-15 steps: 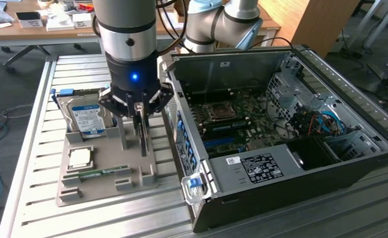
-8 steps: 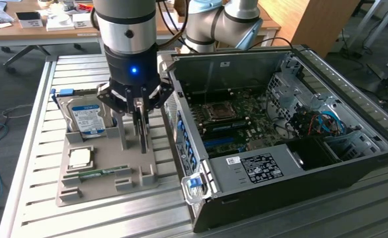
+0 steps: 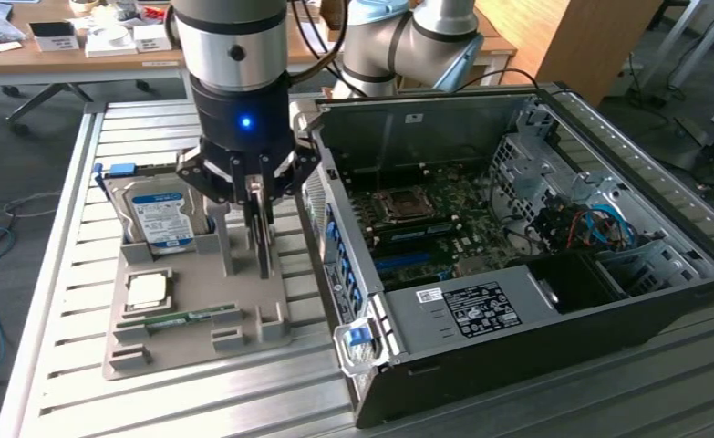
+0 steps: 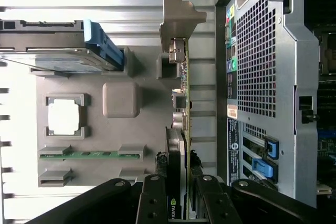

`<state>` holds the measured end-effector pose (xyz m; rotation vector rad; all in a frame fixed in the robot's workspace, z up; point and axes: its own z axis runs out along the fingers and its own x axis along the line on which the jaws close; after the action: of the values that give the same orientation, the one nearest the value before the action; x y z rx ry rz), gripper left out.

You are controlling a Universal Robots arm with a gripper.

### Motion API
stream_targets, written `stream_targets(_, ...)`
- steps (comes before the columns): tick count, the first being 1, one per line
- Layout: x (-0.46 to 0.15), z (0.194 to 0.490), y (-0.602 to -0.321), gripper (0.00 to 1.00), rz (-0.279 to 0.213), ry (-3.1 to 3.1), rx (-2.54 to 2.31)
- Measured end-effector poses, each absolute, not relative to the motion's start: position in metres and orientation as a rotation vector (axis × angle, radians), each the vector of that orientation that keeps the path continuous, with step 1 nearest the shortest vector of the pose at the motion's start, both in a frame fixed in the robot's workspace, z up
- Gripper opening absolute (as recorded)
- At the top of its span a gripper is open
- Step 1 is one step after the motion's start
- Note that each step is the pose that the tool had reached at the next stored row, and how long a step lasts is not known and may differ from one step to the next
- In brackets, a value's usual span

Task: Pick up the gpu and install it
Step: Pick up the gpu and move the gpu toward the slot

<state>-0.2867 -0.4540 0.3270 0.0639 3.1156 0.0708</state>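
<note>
Pincer (image 3: 257, 196) points straight down over the grey holder tray (image 3: 192, 351), jaws drawn narrow on the gpu (image 3: 263, 242), one finger on each flat face. By the wrist view, fingers (image 4: 153, 198) press close on both sides of the card's near end (image 4: 185, 93); judged a grip, not a hover.

Card orientation: on edge, thin. In the exterior view its long axis lies level, across the pincer's own axis. Lower edge is held above the tray, clear of its slot. Metal bracket (image 4: 178, 19) is at the far end from the fingers.

Key relation: open computer case (image 3: 515, 301) lies to the exterior view's right of the pincer, just beside the tray. Motherboard (image 3: 442, 210) faces upward inside it. The case's near wall, with its blue slot clips (image 3: 338, 265), stands between card and board. The card's flat faces run roughly parallel to that wall.

Other side of the card, exterior view's left:
- hard drive (image 3: 162, 219), standing in the tray
- processor chip (image 3: 148, 290), flat in its pocket
- green RAM stick (image 3: 192, 318), near the tray's front

All stand apart from the card. Slatted metal surface (image 3: 65, 365) carries tray and case.
</note>
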Motion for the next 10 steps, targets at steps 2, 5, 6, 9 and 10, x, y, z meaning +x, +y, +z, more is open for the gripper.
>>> stream_targets(2,-0.2866,0.3296,-0.4540,0.27,0.071,3.116,0.064)
stream_targets(5,-0.2867,0.3339,-0.4540,0.27,0.071,3.116,0.064)
stream_targets(6,-0.2867,0.3347,-0.4540,0.27,0.071,3.116,0.064)
stream_targets(9,-0.2867,0.3347,-0.4540,0.27,0.071,3.115,0.064)
stream_targets(10,-0.2866,0.3348,-0.4540,0.27,0.071,3.116,0.064)
